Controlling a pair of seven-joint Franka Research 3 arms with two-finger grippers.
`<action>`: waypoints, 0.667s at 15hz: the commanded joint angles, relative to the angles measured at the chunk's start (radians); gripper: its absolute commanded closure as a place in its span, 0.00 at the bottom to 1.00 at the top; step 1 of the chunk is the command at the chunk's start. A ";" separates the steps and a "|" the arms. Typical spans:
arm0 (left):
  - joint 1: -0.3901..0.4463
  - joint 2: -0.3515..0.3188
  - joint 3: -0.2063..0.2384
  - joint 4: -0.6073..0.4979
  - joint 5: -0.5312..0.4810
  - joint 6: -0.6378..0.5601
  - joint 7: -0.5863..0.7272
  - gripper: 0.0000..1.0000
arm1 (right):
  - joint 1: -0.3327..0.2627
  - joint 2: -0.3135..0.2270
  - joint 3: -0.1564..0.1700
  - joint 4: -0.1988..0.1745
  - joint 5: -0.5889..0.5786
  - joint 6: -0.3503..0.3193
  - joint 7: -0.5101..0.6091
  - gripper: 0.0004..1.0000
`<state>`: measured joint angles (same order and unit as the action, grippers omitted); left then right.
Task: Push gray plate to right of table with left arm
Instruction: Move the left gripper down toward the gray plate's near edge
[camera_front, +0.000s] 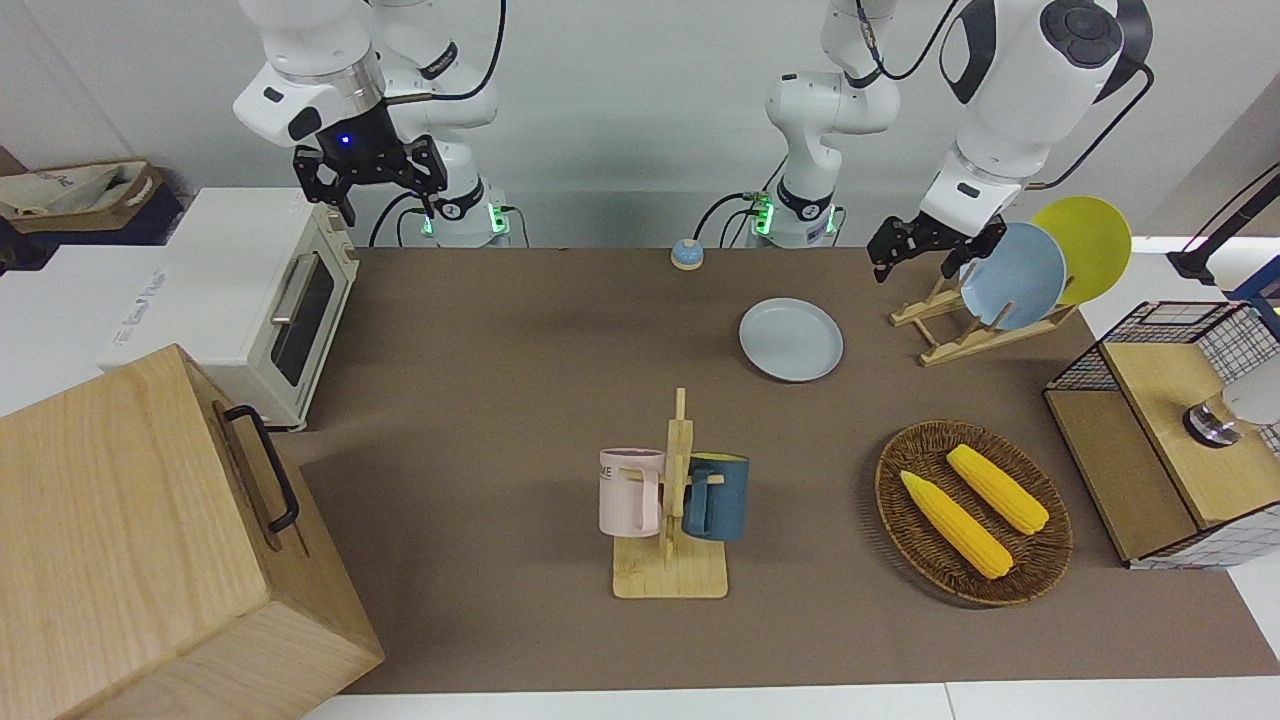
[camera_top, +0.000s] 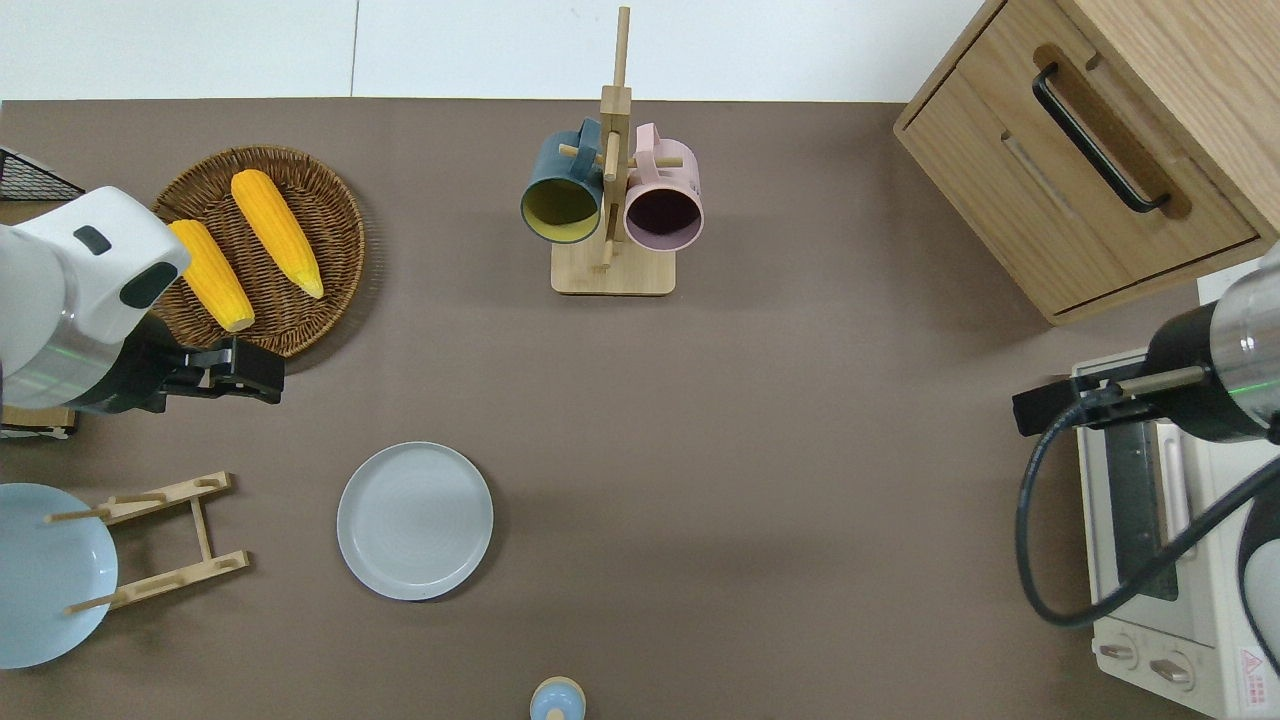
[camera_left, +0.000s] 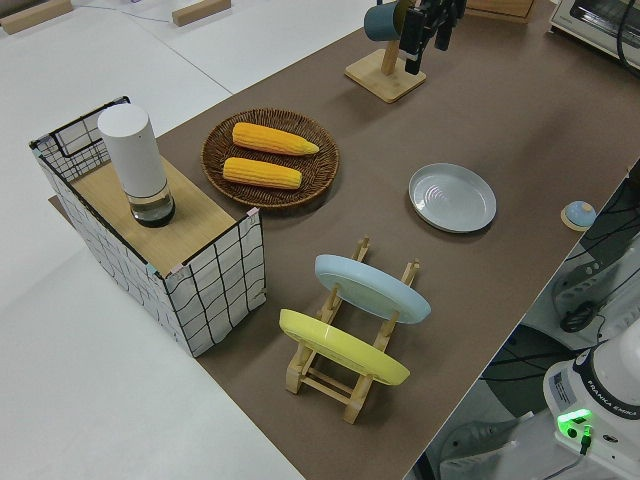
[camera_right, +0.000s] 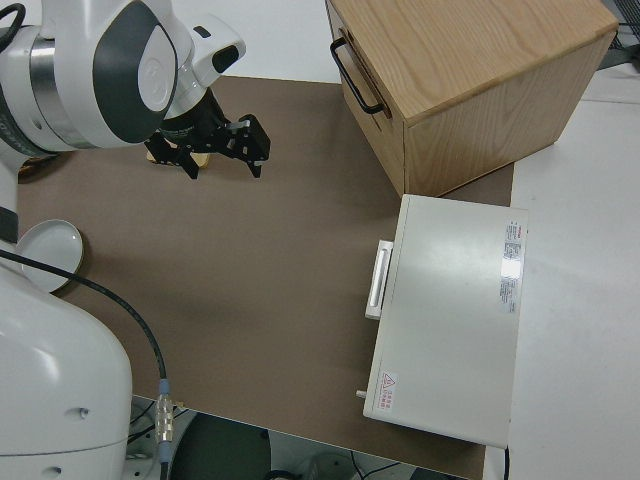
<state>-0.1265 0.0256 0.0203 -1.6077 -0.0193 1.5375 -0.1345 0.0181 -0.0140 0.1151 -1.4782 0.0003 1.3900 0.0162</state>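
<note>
Contact is not yet made: the left gripper (camera_top: 262, 372), jaws open, hangs over bare table (camera_top: 800, 450) between the corn basket (camera_top: 300, 320) and the gray plate (camera_top: 415, 521), which lies flat beside the plate rack (camera_top: 165, 545). The rim edge facing the rack should be engaged low, then pushed steadily.

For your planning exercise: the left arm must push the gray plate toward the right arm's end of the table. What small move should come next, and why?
Probably lower the left gripper to table height beside the gray plate, on its dish-rack side. It hangs in the air near the basket, not touching the plate, which lies flat with bare table toward the right arm's end.
</note>
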 joint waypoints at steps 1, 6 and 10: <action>-0.004 0.014 0.001 0.020 -0.014 -0.005 0.003 0.00 | -0.020 -0.003 0.015 0.009 0.004 -0.016 0.013 0.02; -0.005 0.013 0.001 0.015 -0.014 -0.004 -0.002 0.00 | -0.020 -0.003 0.015 0.009 0.006 -0.016 0.013 0.02; -0.002 -0.004 0.001 -0.009 -0.019 -0.002 0.001 0.00 | -0.020 -0.003 0.015 0.009 0.004 -0.016 0.013 0.02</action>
<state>-0.1267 0.0293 0.0176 -1.6077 -0.0233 1.5383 -0.1345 0.0181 -0.0140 0.1151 -1.4782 0.0003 1.3900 0.0161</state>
